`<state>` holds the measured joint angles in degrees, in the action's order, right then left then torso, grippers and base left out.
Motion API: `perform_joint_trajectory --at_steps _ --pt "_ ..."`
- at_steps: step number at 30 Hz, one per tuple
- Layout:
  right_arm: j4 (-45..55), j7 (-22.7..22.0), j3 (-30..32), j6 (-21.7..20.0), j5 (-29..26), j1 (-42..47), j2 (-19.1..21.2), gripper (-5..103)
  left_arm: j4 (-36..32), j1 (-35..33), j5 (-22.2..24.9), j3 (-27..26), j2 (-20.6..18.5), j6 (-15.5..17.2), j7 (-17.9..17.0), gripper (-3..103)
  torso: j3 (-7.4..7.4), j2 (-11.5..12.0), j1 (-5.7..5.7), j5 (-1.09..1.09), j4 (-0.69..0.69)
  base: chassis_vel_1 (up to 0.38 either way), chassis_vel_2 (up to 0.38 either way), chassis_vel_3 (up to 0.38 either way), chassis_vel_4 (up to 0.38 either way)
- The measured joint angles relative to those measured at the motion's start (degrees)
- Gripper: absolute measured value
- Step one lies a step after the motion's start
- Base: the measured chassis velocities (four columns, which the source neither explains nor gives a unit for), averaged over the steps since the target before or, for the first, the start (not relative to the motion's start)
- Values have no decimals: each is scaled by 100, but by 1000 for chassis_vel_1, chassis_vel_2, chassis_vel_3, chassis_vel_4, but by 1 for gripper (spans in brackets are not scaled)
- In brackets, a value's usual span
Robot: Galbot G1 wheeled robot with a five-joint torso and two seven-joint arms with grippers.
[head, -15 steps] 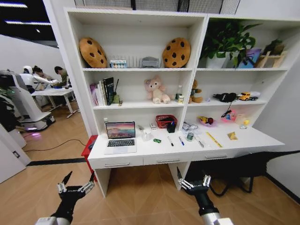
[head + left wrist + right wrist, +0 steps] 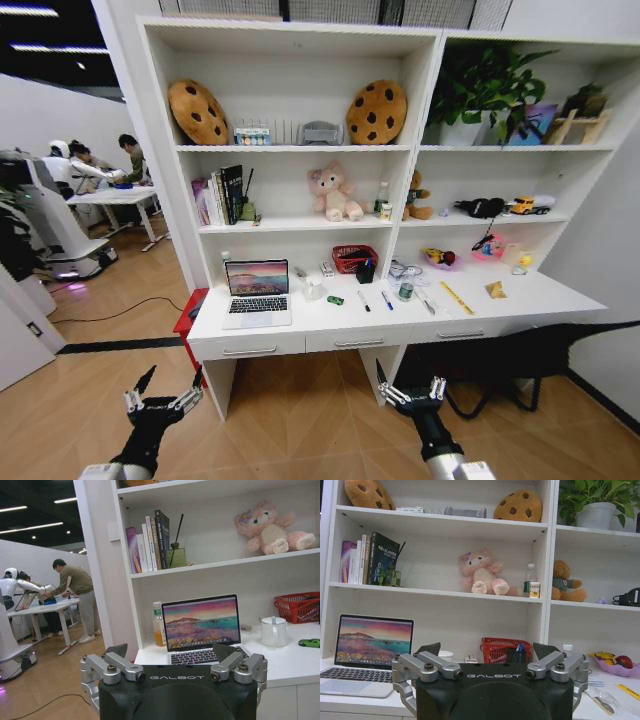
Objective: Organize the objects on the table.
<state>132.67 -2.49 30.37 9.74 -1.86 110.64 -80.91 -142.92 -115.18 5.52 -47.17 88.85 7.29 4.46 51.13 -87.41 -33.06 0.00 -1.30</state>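
The long white table (image 2: 330,322) stands ahead, joined to the shelf unit. On it a silver laptop (image 2: 257,291) sits open at the left; I also see the laptop (image 2: 205,630) and the laptop (image 2: 367,650) in the wrist views. A tiny green toy car (image 2: 335,299) lies near the middle, and the toy car (image 2: 310,643) shows by a white cup. A black pen (image 2: 364,301) and a blue pen (image 2: 386,300) lie side by side. My left gripper (image 2: 160,390) and right gripper (image 2: 410,387) hang open, higher than the table top, well short of the table.
A red basket (image 2: 354,258), a white cup (image 2: 314,289), a can (image 2: 405,291) and a yellow ruler (image 2: 457,298) share the desk. Plush toys, books and a plant fill the shelves. A white robot (image 2: 45,215) and people at a small table are far left. Open wooden floor lies before me.
The right gripper has shifted slightly; the scene is otherwise the same.
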Motion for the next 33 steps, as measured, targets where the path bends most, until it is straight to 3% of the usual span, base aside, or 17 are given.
perform_joint_trajectory --at_steps 33 --pt "-111 12 -18 66 2 4 -65 100 78 -15 -84 -23 12 -86 22 97 0 -1 2 0 0 -24 20 25 -22"
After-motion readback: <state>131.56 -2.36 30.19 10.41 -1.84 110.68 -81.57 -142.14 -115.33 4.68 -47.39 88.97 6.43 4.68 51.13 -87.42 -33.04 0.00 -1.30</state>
